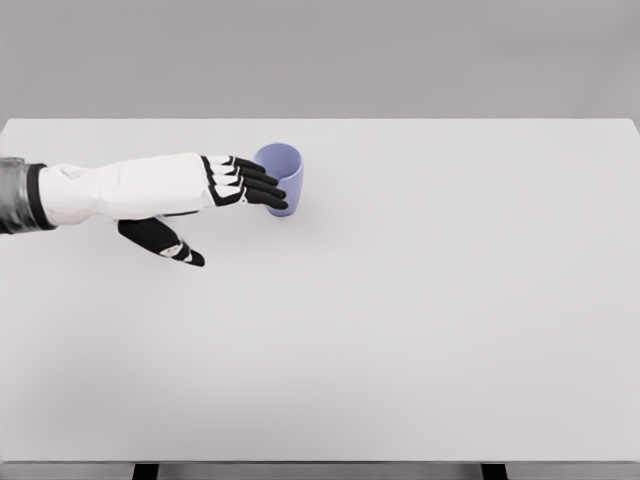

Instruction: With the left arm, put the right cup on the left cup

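A single lavender cup stands upright on the white table, at the back left of the middle. I cannot make out a second cup apart from it. My left hand reaches in from the left edge and is open. Its black fingers are stretched out flat, and their tips lie over the cup's left side. The thumb points away from the cup toward the near side. Nothing is held. Whether the fingertips touch the cup or hover in front of it is unclear. The right arm is out of view.
The table's far edge runs just behind the cup, with a plain grey wall beyond it. The near edge shows two dark legs below it.
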You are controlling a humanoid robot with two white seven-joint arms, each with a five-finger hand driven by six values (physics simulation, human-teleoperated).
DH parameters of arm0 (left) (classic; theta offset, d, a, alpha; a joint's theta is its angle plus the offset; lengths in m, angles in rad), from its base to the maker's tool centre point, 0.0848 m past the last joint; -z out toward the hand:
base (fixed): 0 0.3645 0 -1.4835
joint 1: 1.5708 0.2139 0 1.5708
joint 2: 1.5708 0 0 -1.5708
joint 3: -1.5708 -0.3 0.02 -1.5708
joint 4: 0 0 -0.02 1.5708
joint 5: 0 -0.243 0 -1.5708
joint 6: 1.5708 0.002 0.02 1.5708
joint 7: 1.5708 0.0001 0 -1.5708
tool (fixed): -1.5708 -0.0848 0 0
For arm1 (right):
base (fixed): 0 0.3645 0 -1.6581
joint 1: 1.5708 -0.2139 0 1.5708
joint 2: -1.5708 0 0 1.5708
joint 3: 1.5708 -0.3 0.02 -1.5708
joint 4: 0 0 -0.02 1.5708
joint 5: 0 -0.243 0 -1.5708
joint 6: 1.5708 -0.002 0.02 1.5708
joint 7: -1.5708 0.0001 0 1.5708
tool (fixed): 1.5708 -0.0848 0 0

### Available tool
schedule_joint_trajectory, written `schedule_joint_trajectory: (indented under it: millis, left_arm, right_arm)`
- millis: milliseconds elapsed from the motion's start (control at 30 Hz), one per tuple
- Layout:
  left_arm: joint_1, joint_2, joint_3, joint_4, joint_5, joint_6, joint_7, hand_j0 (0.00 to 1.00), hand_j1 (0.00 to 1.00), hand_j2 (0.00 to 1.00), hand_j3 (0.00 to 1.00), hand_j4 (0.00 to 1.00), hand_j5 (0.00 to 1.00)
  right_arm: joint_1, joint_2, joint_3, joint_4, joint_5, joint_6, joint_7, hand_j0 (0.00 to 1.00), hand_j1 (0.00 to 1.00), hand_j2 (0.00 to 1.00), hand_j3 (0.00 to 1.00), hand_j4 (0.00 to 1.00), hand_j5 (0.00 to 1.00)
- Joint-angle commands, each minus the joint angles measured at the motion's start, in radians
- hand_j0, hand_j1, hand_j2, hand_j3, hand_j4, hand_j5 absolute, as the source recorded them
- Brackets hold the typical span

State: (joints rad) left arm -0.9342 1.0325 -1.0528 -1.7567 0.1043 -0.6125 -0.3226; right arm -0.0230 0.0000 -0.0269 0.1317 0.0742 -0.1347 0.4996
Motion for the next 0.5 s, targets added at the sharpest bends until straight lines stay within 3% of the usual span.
schedule_joint_trajectory:
  millis: [0, 100, 200, 333, 467]
  left_arm:
    - [-0.002, 0.001, -0.007, 0.000, 0.006, 0.002, 0.000, 1.00, 1.00, 1.00, 1.00, 1.00, 1.00]
    - [-0.061, -0.006, -0.010, 0.032, 0.009, 0.002, 0.000, 1.00, 1.00, 1.00, 1.00, 1.00, 1.00]
    - [-0.130, -0.049, -0.064, 0.074, 0.014, 0.002, 0.000, 1.00, 1.00, 1.00, 1.00, 1.00, 1.00]
    - [-0.147, -0.118, -0.116, 0.154, 0.009, 0.002, 0.000, 1.00, 1.00, 1.00, 1.00, 1.00, 1.00]
    - [-0.236, -0.127, -0.177, 0.163, 0.031, 0.002, 0.000, 1.00, 1.00, 1.00, 1.00, 1.00, 1.00]
  right_arm:
    - [0.002, 0.000, 0.002, 0.000, 0.001, 0.000, -0.001, 1.00, 1.00, 1.00, 1.00, 1.00, 1.00]
    - [0.006, 0.000, -0.005, 0.000, 0.001, 0.000, -0.001, 1.00, 1.00, 1.00, 1.00, 1.00, 1.00]
    - [0.006, 0.000, -0.007, 0.000, 0.001, 0.000, -0.001, 1.00, 1.00, 1.00, 1.00, 1.00, 1.00]
    - [0.006, 0.000, -0.008, 0.000, -0.001, 0.000, -0.001, 1.00, 1.00, 1.00, 1.00, 1.00, 1.00]
    - [0.006, 0.000, -0.008, 0.000, 0.001, 0.000, -0.001, 1.00, 1.00, 1.00, 1.00, 1.00, 1.00]
